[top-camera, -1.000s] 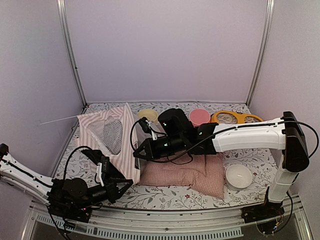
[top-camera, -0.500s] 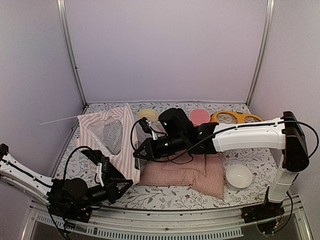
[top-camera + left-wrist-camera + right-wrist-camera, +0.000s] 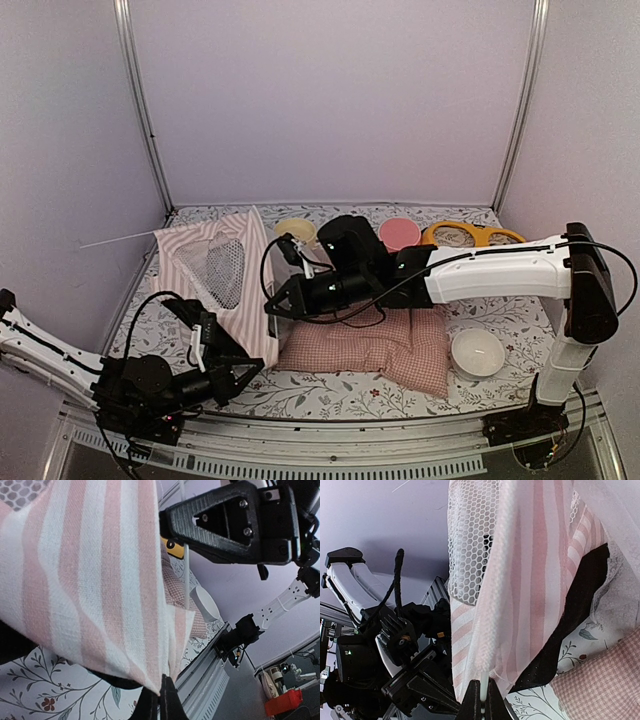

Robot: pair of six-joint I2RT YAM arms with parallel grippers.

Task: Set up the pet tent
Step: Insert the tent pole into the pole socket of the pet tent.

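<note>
The pet tent (image 3: pixel 225 270), pink-and-white striped with an oval white mesh window, stands half raised at the table's left. My left gripper (image 3: pixel 245 372) is low at the front, shut on the tent's bottom fabric corner (image 3: pixel 161 682). My right gripper (image 3: pixel 272 308) reaches in from the right and is shut on the end of a thin white pole (image 3: pixel 483 682) that runs up into a fabric sleeve beside the mesh (image 3: pixel 470 540). In the left wrist view the same pole (image 3: pixel 186 575) rises to the right gripper's black body (image 3: pixel 230 525).
A pink checked cushion (image 3: pixel 390 350) lies right of the tent, under the right arm. A white bowl (image 3: pixel 477 352) sits at the front right. At the back are a cream bowl (image 3: pixel 296 230), a pink bowl (image 3: pixel 399 234) and a yellow handled item (image 3: pixel 470 235). Another pole tip (image 3: pixel 120 240) sticks out left.
My right gripper has stayed in place with the pole. The left gripper and the tent corner have barely moved.
</note>
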